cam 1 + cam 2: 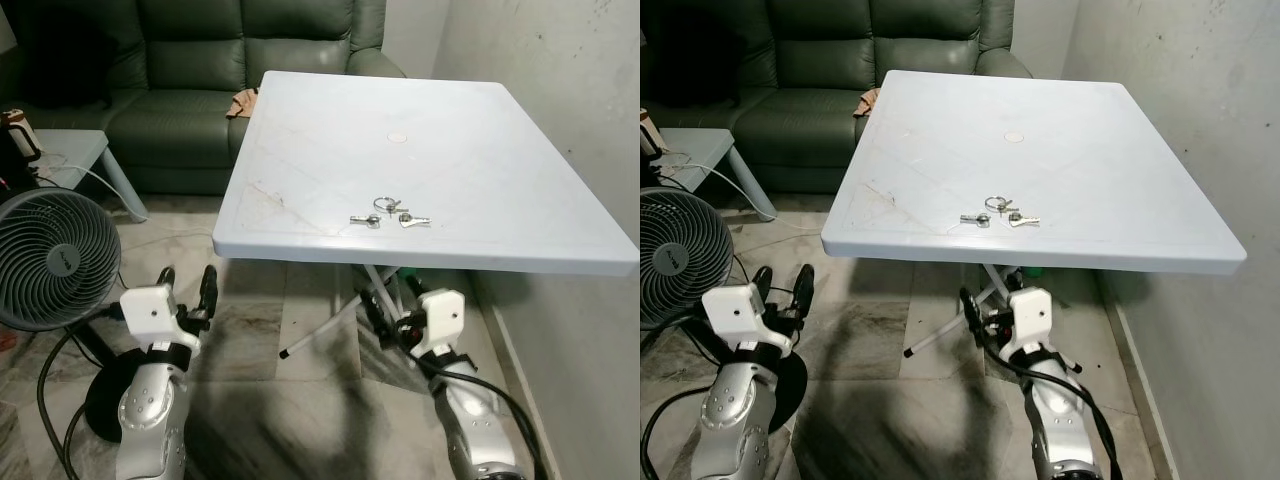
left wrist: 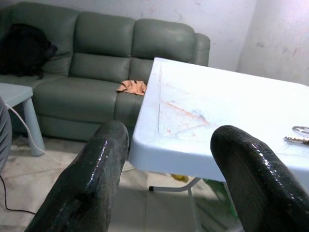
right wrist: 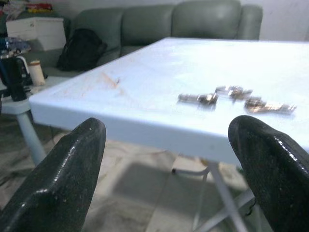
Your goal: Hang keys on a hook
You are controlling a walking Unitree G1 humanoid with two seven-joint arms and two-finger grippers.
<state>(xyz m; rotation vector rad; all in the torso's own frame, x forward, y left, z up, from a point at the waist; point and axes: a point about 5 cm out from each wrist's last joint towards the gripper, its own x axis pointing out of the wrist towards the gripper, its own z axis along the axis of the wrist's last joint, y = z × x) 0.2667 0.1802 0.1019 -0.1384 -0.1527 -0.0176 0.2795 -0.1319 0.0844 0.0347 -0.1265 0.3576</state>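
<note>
The keys (image 1: 389,213) lie loose on the white table (image 1: 480,140) near its front edge, slightly below and ahead of my two grippers, touched by neither. My left gripper (image 1: 186,292) hangs low before the table's left corner with fingers (image 2: 91,183) spread, and my right gripper (image 1: 392,303) sits just before the front edge, likewise spread wide. The fan (image 1: 52,258) at my left carries a small hub badge, too small to read.

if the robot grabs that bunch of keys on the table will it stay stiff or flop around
Probably flop: the keys look like separate pieces splayed from a thin ring. Lying flat on the smooth white table, they may slide when nudged. They look small, likely light.
</note>
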